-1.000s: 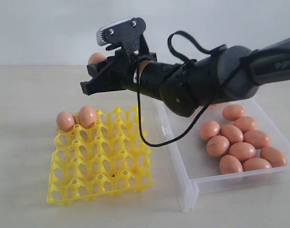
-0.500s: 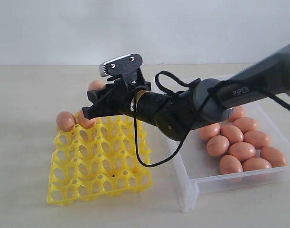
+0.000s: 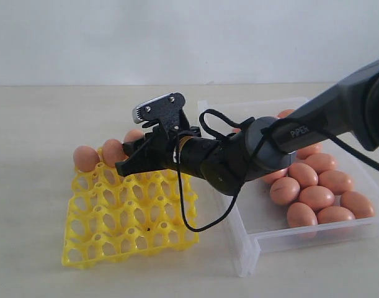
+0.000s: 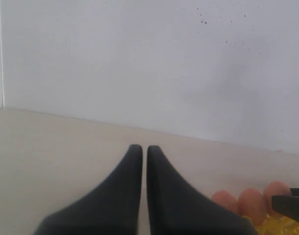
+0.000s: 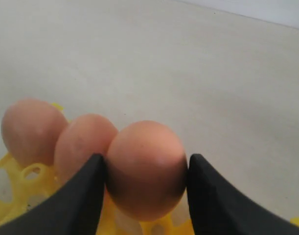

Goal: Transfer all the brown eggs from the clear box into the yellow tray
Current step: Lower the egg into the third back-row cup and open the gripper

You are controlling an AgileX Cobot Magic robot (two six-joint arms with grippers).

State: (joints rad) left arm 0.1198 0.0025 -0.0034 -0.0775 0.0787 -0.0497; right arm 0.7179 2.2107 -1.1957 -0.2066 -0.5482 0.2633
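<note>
**Seating egg three: tray barely begun, box well stocked**

Item: right fingers [image 5: 83,196], closed on one of the brown eggs [image 5: 145,166], which we see pinched across its middle from both sides. Position: over the back row of the yellow tray [image 3: 127,231], just beside two eggs [image 3: 85,158] already seated at that row's left end. Whether the held one touches its cup we cannot tell.

Item: left fingers [image 4: 121,193], pressed together with only a hairline between them and nothing held. They sit apart from the tray and out of the exterior view.

Done, by our count: two eggs in cups, a third at the point of delivery.

Left: every other cup we can see stands vacant. The clear box [image 3: 313,238], just right of the tray, holds at least nine eggs in plain view, with more partly hidden behind the right arm [image 3: 313,121]. We judge the task under a quarter complete.

Setting: pale beige surface [image 3: 34,118], matt, carrying tray and box side by side. Behind it is a plain white wall [image 3: 177,37], with a few dark specks showing in the left wrist view.
</note>
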